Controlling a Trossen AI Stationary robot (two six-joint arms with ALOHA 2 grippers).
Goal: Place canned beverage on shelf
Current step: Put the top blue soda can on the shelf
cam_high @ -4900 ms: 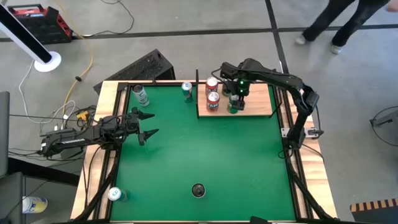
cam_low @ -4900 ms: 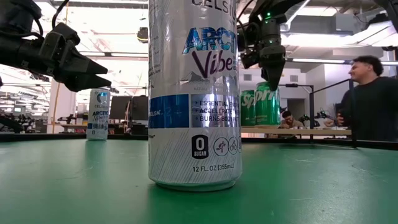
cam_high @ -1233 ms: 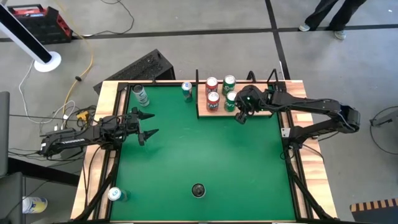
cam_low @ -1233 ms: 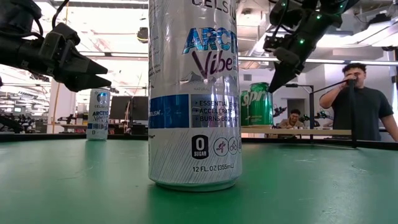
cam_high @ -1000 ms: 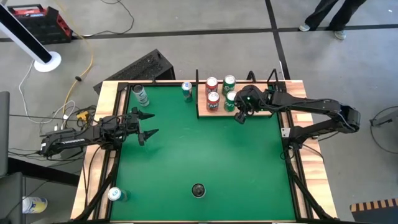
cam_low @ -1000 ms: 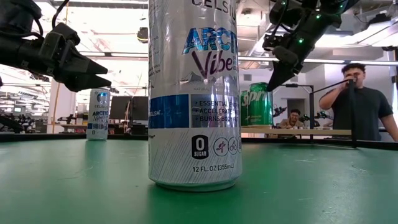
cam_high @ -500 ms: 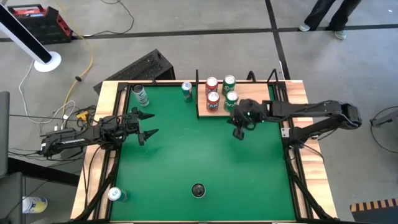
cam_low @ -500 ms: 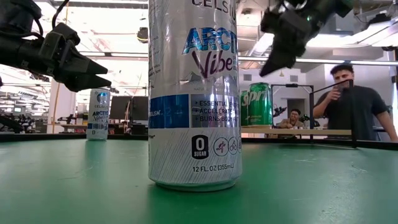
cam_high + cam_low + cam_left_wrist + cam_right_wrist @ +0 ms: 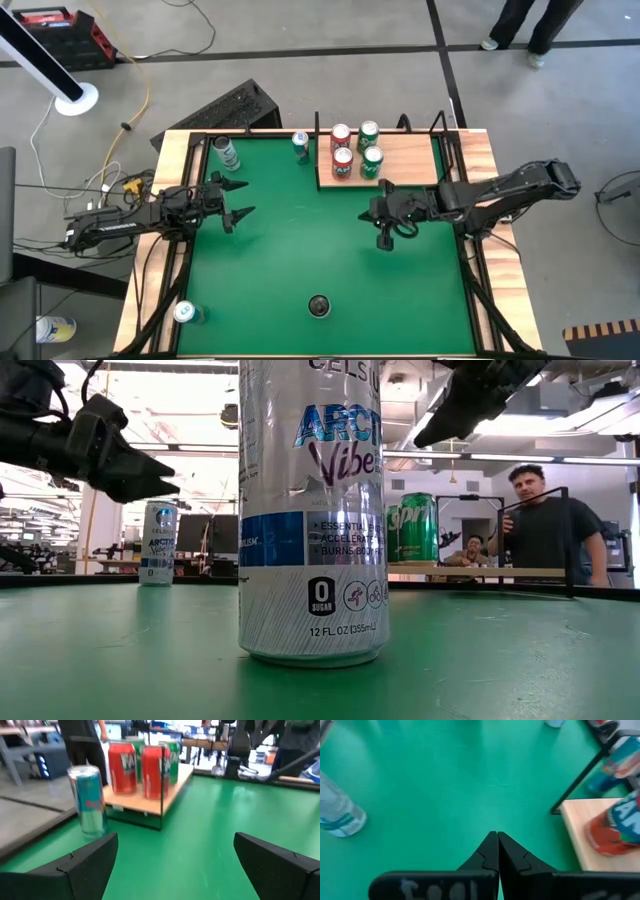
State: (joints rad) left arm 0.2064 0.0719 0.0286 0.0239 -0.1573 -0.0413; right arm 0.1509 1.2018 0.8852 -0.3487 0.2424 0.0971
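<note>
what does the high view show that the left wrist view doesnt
Only the high view shows the can at the near left corner, the can by the front edge, and both arms whole, the left pincer open. Only the left wrist view shows people behind the shelf. Both show the red cans and green cans on the shelf and the teal can beside it.

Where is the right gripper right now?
In the high view the right gripper is shut and empty over the green table, right of centre, just off the shelf's near edge, below the two green cans.
</note>
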